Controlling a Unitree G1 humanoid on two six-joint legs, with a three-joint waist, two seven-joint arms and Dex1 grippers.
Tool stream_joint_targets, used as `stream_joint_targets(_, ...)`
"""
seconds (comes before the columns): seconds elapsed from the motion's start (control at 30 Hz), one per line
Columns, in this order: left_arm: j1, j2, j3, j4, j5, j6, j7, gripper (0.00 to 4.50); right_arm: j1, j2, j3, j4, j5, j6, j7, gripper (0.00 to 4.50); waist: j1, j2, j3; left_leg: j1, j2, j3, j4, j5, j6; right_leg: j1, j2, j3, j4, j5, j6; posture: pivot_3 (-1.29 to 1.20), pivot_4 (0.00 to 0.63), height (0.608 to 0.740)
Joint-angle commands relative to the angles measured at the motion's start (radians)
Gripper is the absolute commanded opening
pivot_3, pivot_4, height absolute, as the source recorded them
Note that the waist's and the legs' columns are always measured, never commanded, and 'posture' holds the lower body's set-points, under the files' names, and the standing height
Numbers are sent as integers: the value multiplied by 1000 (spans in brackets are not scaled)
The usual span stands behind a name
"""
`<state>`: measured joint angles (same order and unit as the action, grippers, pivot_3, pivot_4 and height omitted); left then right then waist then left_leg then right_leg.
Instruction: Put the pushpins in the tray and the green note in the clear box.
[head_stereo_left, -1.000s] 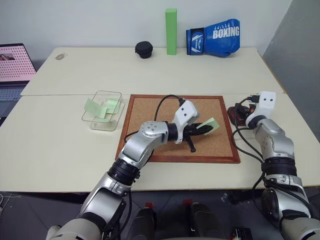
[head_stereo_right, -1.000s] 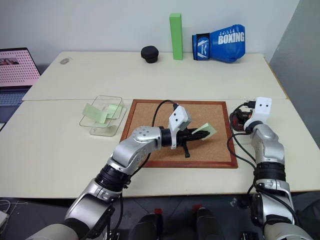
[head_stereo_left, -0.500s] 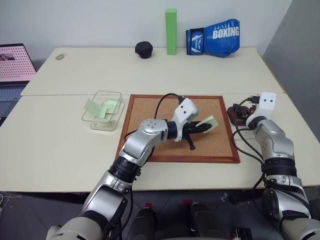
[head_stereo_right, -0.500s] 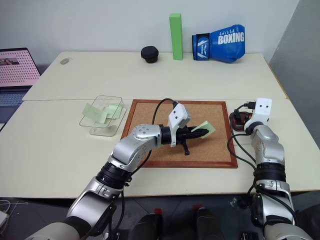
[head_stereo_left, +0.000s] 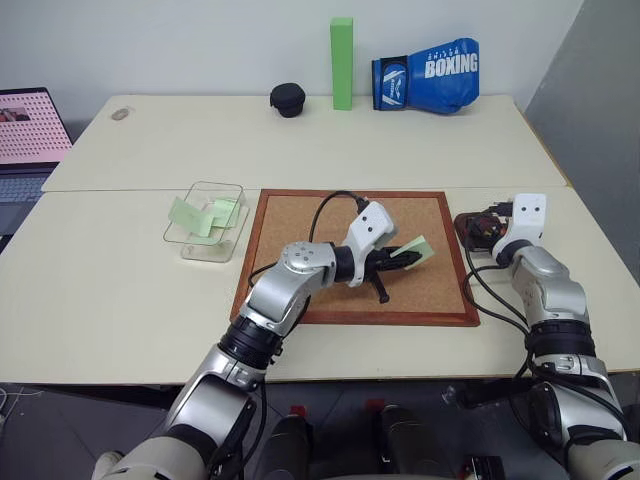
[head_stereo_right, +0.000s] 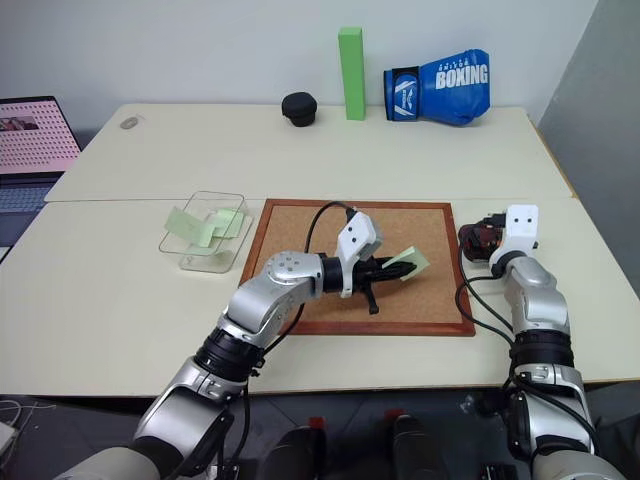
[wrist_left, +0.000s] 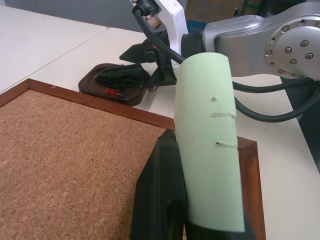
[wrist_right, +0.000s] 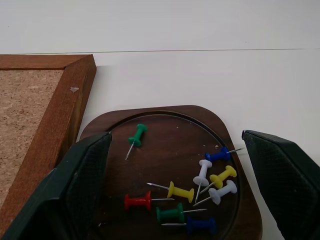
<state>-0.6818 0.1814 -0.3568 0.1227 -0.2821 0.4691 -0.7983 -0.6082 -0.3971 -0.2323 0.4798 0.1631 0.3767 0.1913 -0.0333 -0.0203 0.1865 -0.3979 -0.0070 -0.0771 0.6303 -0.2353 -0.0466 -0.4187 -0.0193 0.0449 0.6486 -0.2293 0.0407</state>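
The tray (wrist_right: 165, 165), a dark reddish-brown dish with rounded corners, is set on the bench (head_stereo_left: 120, 290) just beside the right edge of the corkboard (head_stereo_left: 300, 240). The pushpins (wrist_right: 200, 192) are seen lying loose inside it: green, red, yellow, white and blue ones, most of them gathered toward one side, a single green one apart from the rest. The right claw (wrist_right: 180, 195) is held over the tray with its fingers spread wide, one at each side of the dish, gripping nothing.

The clear box (head_stereo_left: 205, 220) is placed on the bench just beside the left edge of the corkboard. Pale green slips are lying in it, perhaps two or three; the count cannot be made out.

The green note (wrist_left: 210, 145) is pinched in the closed left claw (head_stereo_left: 400, 258) above the right half of the corkboard, with small pin holes visible in the paper.

Behind the corkboard, at the far edge of the pale bench against a light wall, a small black case (head_stereo_left: 288, 99), an upright green block (head_stereo_left: 342, 62) and a blue boxing glove (head_stereo_left: 428, 74) are lined up. A laptop (head_stereo_left: 28, 130) is seen well to the left of the corkboard.
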Motion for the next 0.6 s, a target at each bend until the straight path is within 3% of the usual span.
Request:
stream_joint_targets(0.03,-4,-6,15,-43,7,-15,-7,0,-2,-11,-17,-39,2,-57,-1,4442,0,0,0,0,0,0,0,0,0,0,0,0,0,0,0,0,150,740)
stream_joint_targets(0.17,1,-2,22,-48,8,-11,-9,0,34,-13,-25,-146,24,-58,26,4442,0,0,0,0,0,0,0,0,0,0,0,0,0,0,0,0,150,740)
stream_joint_targets(0.3,22,20,50,-67,21,-15,22,0,181,-56,23,-419,42,4,124,4442,1,1,-1,0,0,0,0,0,0,0,0,0,0,0,0,0,150,740)
stream_joint_targets(0.43,57,25,90,-125,4,13,58,0,327,-64,32,-705,185,86,250,4442,0,1,-1,0,0,-1,0,0,0,0,0,0,0,0,0,0,150,740)
stream_joint_targets(0.6,102,53,153,-222,21,60,150,0,427,-67,49,-951,311,176,300,4442,-1,2,-1,2,1,-1,1,0,0,3,0,-1,0,-2,6,0,150,740)
